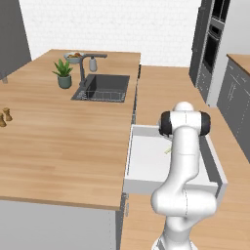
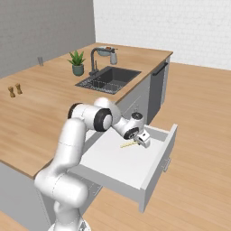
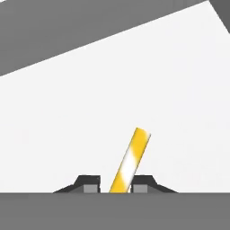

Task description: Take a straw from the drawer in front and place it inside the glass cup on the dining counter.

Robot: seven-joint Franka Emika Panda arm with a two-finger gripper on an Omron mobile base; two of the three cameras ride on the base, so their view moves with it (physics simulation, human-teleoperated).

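The drawer stands pulled out at the middle of the right base view, white inside, and the arm bends down into it. The gripper sits low over the drawer floor, right of centre in that frame. In the hand view the two dark fingertips rise at the bottom centre, drawn in close on either side of the straw, which slants up and to the right between them, yellow with a pale patch along it. But the claw is not yet clenched on the straw. In the right base view the straw shows as a thin tan sliver just left of the gripper, lying low against the white floor. In the left base view the drawer sits at centre right, beside the dining counter, with the straw a faint speck next to the arm.
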